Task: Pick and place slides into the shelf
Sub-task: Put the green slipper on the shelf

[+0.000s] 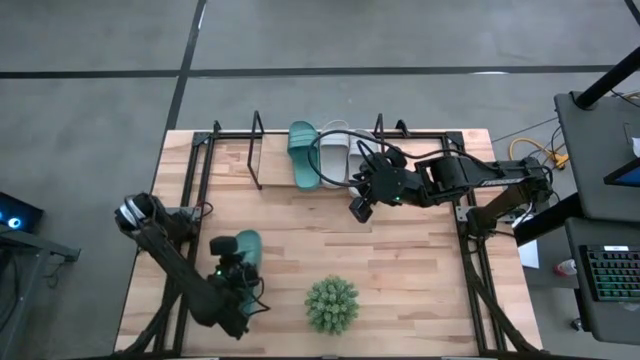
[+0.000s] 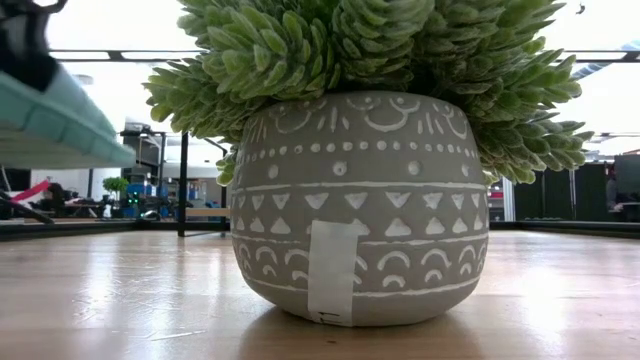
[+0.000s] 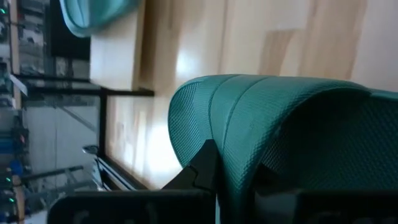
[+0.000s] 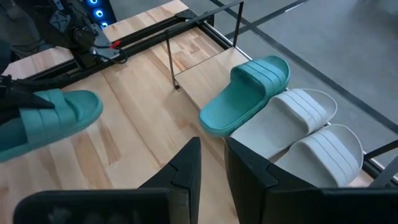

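One teal slide and two pale grey slides lie side by side on the wooden base of the black wire shelf at the table's far side. My left gripper at the near left is shut on the second teal slide, which also shows in the right wrist view. My right gripper hovers just in front of the shelf, near the grey slides, slightly open and empty. My left gripper pinches the teal slide's raised strap side between its two fingers; one dark finger shows on the outside. The slide's far end sticks out past the fingers toward the shelf. In the low view the slide is lifted clear of the table.
A spiky green plant in a patterned grey pot stands near the table's front edge, right of my left gripper, and fills the low view. The black table frame runs along both sides. Bare wood lies between the pot and the shelf.
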`<state>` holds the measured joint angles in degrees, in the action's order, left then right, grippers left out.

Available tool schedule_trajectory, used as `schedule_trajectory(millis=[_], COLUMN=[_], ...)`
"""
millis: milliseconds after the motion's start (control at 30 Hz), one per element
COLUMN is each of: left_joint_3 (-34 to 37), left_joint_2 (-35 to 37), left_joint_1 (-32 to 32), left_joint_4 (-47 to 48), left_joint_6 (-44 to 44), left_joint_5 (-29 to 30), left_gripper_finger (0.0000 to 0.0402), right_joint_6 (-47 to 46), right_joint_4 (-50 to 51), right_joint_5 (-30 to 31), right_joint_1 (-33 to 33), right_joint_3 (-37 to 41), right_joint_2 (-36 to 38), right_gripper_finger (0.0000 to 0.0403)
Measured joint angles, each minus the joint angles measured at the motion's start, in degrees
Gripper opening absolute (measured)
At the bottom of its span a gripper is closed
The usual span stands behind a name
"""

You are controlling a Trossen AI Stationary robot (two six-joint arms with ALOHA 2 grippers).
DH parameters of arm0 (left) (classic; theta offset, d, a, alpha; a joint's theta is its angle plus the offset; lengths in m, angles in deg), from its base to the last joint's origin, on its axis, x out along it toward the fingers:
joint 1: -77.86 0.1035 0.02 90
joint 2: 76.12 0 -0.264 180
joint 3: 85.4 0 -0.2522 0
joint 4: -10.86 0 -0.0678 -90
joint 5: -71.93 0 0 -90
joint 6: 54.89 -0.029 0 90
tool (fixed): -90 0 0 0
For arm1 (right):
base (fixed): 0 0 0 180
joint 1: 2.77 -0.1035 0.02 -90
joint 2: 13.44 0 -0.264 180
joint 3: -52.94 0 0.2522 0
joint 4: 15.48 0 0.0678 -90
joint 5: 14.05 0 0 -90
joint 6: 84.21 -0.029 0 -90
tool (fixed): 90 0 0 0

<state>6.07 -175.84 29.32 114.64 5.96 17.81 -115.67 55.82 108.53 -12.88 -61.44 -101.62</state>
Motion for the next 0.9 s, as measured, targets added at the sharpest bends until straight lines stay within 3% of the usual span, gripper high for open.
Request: schedule_trajectory(millis=[900], left_joint_3=[-0.6], left_joint_2=[12.9], left_joint_1=[18.7], left_joint_4=[0.0], left_joint_6=[-24.5], left_joint_5=[17.2], left_gripper_finger=[0.0], right_joint_6=[0.0], right_joint_4=[0.0], right_joint_5=[0.0], right_joint_1=[0.0], right_joint_3=[0.0], right_joint_2=[0.0], right_gripper_finger=[0.0063])
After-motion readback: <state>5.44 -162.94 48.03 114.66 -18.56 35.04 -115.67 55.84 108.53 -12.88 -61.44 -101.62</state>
